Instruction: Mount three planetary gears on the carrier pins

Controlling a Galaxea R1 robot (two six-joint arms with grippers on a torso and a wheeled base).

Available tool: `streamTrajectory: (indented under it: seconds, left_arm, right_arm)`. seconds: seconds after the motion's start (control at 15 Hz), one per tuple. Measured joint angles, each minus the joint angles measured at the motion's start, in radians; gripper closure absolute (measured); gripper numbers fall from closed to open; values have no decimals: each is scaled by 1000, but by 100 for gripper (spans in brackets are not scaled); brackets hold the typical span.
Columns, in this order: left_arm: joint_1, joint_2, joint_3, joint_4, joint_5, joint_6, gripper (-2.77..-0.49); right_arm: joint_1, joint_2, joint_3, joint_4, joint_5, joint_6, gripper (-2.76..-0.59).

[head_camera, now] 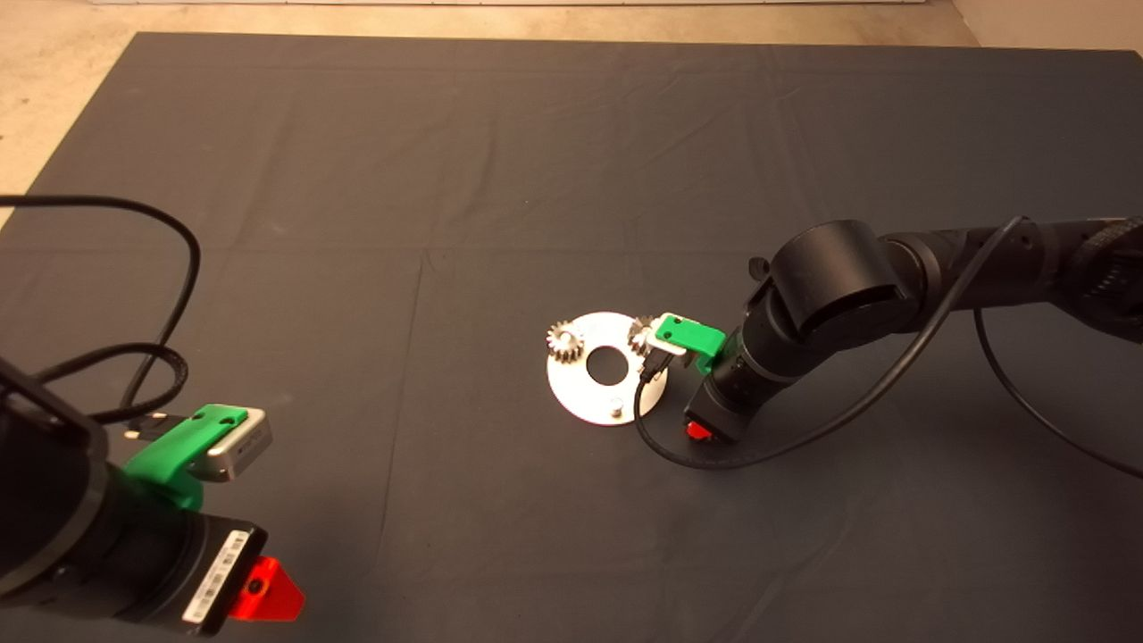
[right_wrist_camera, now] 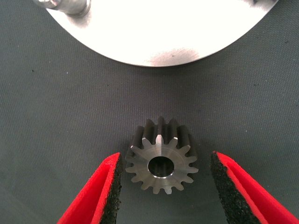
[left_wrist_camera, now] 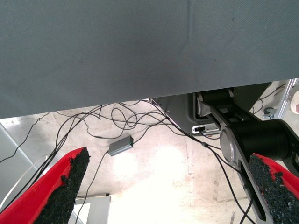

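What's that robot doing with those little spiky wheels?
It is putting gears onto pegs on a round silver disc. Two gears already sit on the disc, and one peg is bare. The right gripper is down by the disc with its fingers open on either side of the third gear, which lies on the mat. The left gripper waits at the lower left, open.

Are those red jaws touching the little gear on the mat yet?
Apart. The right wrist view shows mat on both sides between the gear and the right gripper's open jaws.

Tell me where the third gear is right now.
The loose gear lies flat on the mat just off the carrier disc rim, between the open right gripper fingers, untouched.
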Motion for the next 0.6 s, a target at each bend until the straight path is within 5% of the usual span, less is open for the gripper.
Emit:
streamTrajectory:
  seconds: [0.6]
  left_arm:
    - [0,0,0,0,0,0,-247]
  right_arm:
    - [-16,-6,24,-3,-4,-55,-136]
